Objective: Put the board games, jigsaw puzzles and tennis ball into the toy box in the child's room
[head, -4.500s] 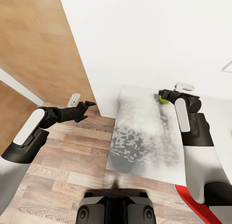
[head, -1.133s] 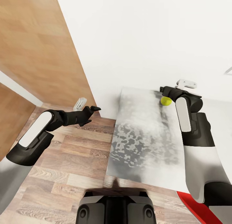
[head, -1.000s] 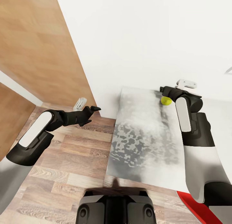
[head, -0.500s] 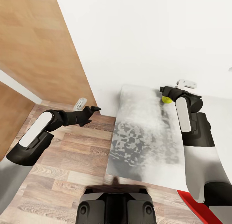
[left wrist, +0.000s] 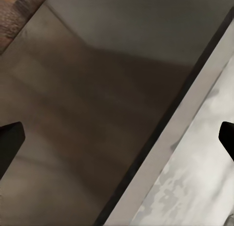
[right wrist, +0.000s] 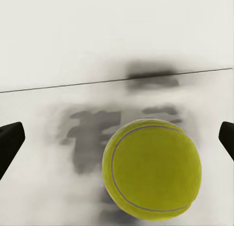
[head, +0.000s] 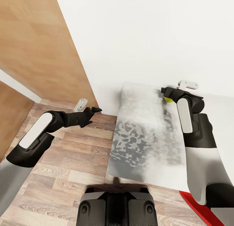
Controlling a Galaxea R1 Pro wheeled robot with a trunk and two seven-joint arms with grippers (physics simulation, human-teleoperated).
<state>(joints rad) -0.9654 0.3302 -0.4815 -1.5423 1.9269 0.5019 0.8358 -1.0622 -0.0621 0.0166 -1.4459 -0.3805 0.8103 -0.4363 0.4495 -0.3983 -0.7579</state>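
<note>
**Right gripper spread wide over the tennis ball at the table's far edge**

Your right gripper sits at the far end of the table, close to the white wall. In the right wrist view its two dark fingertips stand at opposite edges of the picture, so the jaws are wide apart and grip nothing. The tennis ball lies on the mottled grey tabletop between those fingertips, touching neither. In the head view you see just a sliver of the ball, tucked under the gripper's wrist.

Your left gripper hangs out over the wood floor, beside the table's left edge and near a brown wooden panel. Its fingertips also sit far apart in the left wrist view, jaws open and empty, with the table's edge running diagonally between them.

A red object shows at the lower right, beneath your right arm; you cannot tell what it is.
</note>
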